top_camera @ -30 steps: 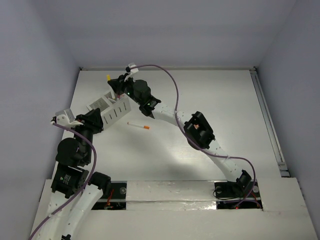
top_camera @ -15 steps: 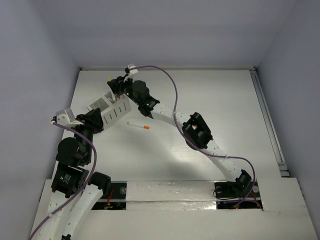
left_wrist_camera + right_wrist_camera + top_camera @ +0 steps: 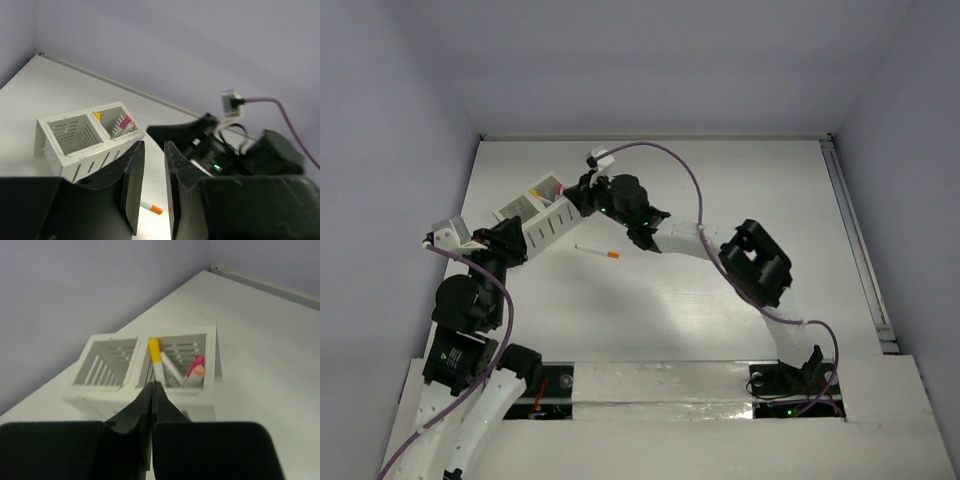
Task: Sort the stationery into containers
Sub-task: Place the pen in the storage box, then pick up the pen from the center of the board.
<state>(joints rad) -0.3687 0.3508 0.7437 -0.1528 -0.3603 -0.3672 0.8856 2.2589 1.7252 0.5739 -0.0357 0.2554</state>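
Observation:
The white two-compartment box [image 3: 542, 222] stands at the back left. Its far compartment holds a yellow-capped pen [image 3: 154, 351] and pink-capped pens [image 3: 198, 361]; the other compartment [image 3: 105, 367] looks empty. The box also shows in the left wrist view [image 3: 60, 150]. One white pen with an orange cap [image 3: 598, 251] lies on the table right of the box, and shows between my left fingers [image 3: 152, 207]. My right gripper [image 3: 151, 385] is shut and empty, just right of the box [image 3: 578, 193]. My left gripper [image 3: 154, 146] is slightly open and empty, at the box's near side [image 3: 518, 240].
The right arm [image 3: 750, 260] reaches diagonally across the table from the near right. A grey wall [image 3: 670, 60] closes the back, and a rail [image 3: 855, 240] runs along the table's right edge.
My right gripper held the yellow-capped pen over the box's far compartment; the pen now stands in that compartment. The gripper has drawn back to the right and is shut. The left arm has not moved.

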